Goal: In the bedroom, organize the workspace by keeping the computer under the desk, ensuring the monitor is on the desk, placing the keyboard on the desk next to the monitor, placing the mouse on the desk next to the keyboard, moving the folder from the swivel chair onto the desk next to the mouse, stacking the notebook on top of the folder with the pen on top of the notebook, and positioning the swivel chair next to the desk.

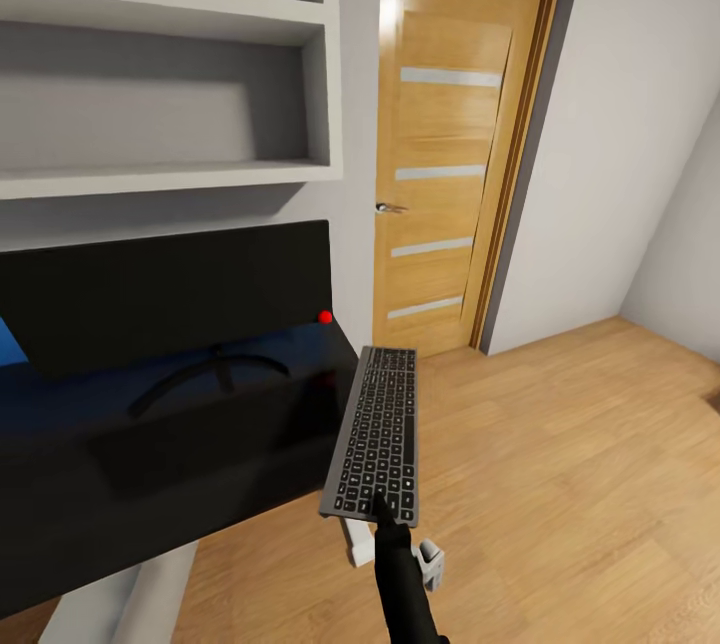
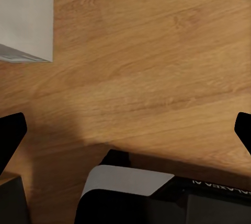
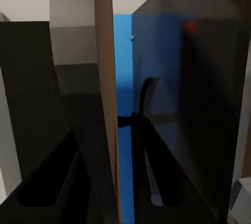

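the right gripper (image 1: 384,512) grasps the keyboard (image 1: 376,432) at its near short end, the black arm rising from the bottom of the head view. the keyboard is held flat in the air, keys up, its length running away from the robot. its far end reaches the right-hand corner of the desk (image 1: 150,444); whether it touches the top there cannot be told. the rest of it hangs over the wood floor (image 1: 560,484), just beside the desk's right edge.

the monitor (image 1: 165,294) stands on the desk, wide and black, its thin stem going down to a curved base (image 1: 215,374). a small red dot (image 1: 325,317) shows at its lower right corner. a sliver of the desk's blue back panel (image 1: 10,344) shows at the far left. above the monitor are white wall shelves (image 1: 170,84), and to the right a closed wooden door (image 1: 450,154) with pale strips.

in the right wrist view the keyboard (image 3: 107,104) is seen edge-on between the fingers, with the blue panel (image 3: 123,67) and the monitor's stem beyond.

the left gripper (image 2: 125,135) points down at the floor (image 2: 141,67), its dark fingertips (image 2: 10,135) far apart at the two sides, released and holding nothing. a white block (image 2: 26,15) sits on the floor near one corner.
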`<state>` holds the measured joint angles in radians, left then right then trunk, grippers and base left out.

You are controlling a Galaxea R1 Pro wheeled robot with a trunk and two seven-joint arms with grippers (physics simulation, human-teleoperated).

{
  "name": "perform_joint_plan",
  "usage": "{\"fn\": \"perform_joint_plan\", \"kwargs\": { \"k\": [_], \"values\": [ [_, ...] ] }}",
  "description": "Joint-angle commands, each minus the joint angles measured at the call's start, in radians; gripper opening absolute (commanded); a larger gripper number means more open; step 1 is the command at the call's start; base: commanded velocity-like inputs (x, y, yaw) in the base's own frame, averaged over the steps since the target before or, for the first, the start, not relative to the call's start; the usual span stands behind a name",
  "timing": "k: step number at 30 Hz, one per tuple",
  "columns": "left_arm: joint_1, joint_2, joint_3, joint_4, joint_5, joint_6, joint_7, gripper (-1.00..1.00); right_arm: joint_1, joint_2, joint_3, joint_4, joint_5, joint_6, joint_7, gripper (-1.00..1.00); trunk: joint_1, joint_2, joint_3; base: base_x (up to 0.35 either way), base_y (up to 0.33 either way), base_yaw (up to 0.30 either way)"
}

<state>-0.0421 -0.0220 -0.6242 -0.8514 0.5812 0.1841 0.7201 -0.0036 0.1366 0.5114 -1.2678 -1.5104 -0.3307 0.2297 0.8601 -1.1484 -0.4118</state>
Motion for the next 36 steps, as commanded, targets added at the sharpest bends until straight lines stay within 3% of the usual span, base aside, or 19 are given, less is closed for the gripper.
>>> {"fn": "perform_joint_plan", "kwargs": {
  "k": [1, 19, 36],
  "values": [
    [-0.001, 0.001, -0.003, -0.001, 0.003, 0.005, 0.007, 1.0, -0.001, 0.0, 0.002, 0.0, -0.01, -0.004, 0.006, -1.0, 0.004, -0.008, -0.004, 0.0, 0.0, 0.0],
    [-0.001, 0.002, -0.003, -0.001, 0.003, 0.005, 0.007, 1.0, 0.0, 0.001, 0.0, -0.001, -0.008, -0.007, 0.002, -1.0, 0.073, -0.134, -0.061, 0.0, 0.0, 0.011],
    [-0.001, 0.005, 0.002, -0.002, 0.008, 0.005, 0.007, 1.0, 0.0, 0.0, 0.0, 0.0, -0.002, -0.006, 0.007, -1.0, 0.073, -0.134, -0.061, 0.0, 0.0, 0.033]
  ]
}}
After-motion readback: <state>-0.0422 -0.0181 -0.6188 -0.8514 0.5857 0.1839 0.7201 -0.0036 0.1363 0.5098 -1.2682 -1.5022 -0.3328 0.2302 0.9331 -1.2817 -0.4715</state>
